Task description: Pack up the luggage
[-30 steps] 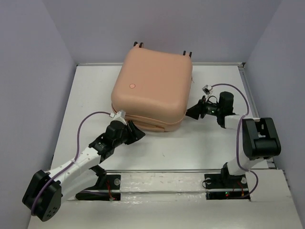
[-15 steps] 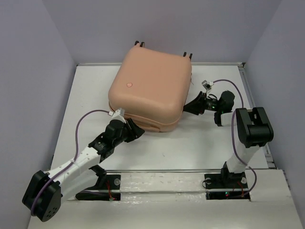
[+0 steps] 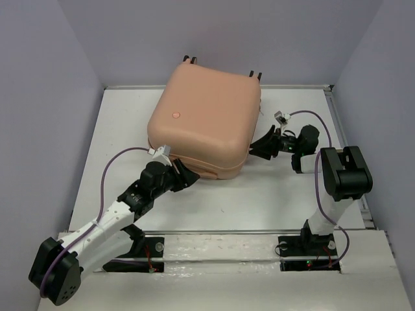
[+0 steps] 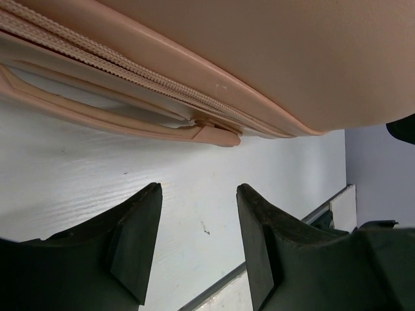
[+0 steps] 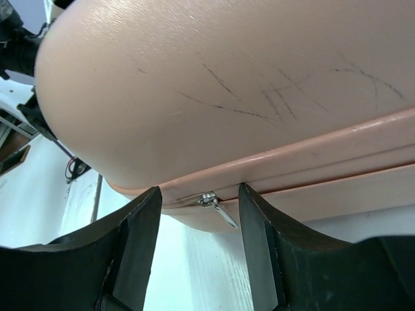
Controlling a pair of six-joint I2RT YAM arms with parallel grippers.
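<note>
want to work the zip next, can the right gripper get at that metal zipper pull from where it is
Probably yes. The zipper pull hangs from the seam of the luggage, straight ahead of the right gripper. The jaws stand open on either side of it, with nothing in between.

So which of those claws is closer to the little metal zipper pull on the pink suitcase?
Right. The right gripper, open, points straight at the zipper pull on the suitcase's side. The left gripper is at the near side, by the carry handle.

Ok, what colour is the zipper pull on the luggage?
Silver metal zipper pull, against the salmon-pink luggage; clearest in the right wrist view.
</note>
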